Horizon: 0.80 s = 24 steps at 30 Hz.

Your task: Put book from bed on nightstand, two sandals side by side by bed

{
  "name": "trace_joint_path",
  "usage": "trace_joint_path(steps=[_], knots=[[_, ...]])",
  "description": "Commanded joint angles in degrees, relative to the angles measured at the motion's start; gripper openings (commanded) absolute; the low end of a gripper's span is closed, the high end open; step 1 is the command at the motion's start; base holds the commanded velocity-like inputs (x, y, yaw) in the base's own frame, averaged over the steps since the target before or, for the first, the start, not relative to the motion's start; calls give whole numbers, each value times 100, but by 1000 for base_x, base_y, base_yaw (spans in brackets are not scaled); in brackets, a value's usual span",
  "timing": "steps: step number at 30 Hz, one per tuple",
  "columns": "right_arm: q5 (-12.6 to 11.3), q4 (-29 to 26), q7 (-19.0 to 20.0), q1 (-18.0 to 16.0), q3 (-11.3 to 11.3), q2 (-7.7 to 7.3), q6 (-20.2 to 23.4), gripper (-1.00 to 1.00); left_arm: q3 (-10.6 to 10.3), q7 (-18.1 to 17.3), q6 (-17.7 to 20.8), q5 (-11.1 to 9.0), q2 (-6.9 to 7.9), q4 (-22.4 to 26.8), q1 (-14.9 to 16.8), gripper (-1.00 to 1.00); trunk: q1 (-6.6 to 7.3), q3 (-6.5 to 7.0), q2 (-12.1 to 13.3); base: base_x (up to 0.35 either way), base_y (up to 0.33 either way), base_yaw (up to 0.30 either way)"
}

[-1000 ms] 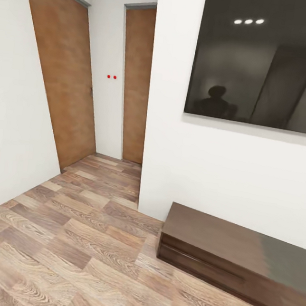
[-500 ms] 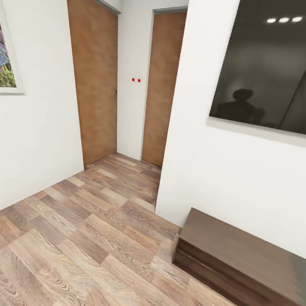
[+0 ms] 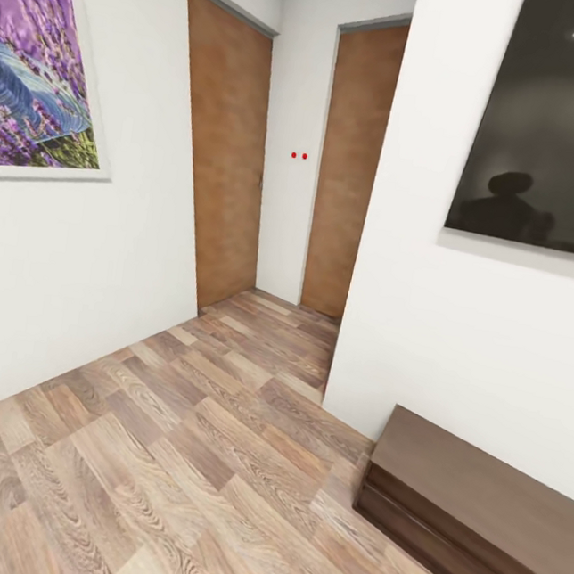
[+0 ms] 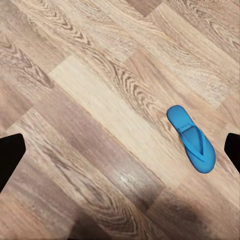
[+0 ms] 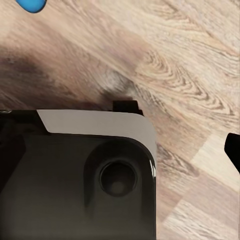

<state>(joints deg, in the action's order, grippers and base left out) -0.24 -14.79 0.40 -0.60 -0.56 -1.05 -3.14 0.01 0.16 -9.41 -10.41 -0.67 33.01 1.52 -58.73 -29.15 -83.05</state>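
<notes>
Wood-plank floor [image 3: 212, 457] fills your forward view: two brown doors [image 3: 227, 149] ahead, a lavender picture [image 3: 43, 82] on the left wall, a dark screen [image 3: 557, 132] above a low brown cabinet [image 3: 474, 517] at right. One blue sandal [image 4: 191, 138] lies flat on the planks beneath your left hand [image 4: 120, 152], fingers spread wide and holding nothing. Your right hand: only one fingertip [image 5: 233, 150] visible, so I cannot tell its state; the same blue sandal's tip [image 5: 31, 5] shows past the robot's black base [image 5: 75, 175].

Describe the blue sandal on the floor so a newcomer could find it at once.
Look down at the wood-plank floor in the left wrist view. The sandal lies flat on it, sole down and strap up, apart from both dark fingertips of the open left claw. Its bright blue oval sole and V-shaped strap stand out from the brown planks.
</notes>
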Motion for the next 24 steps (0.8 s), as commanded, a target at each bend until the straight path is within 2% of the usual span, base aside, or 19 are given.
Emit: trace_joint_path(steps=[1,24], knots=[[-3,2,4,-1,-5,0,-18,100,-1,2,-17,-31,-2,-5,2,100,0,-6,-3,0,0,290],[-3,1,5,-1,-5,0,-16,100,-1,2,-17,-31,-2,-5,2,100,0,-6,-3,0,0,290]])
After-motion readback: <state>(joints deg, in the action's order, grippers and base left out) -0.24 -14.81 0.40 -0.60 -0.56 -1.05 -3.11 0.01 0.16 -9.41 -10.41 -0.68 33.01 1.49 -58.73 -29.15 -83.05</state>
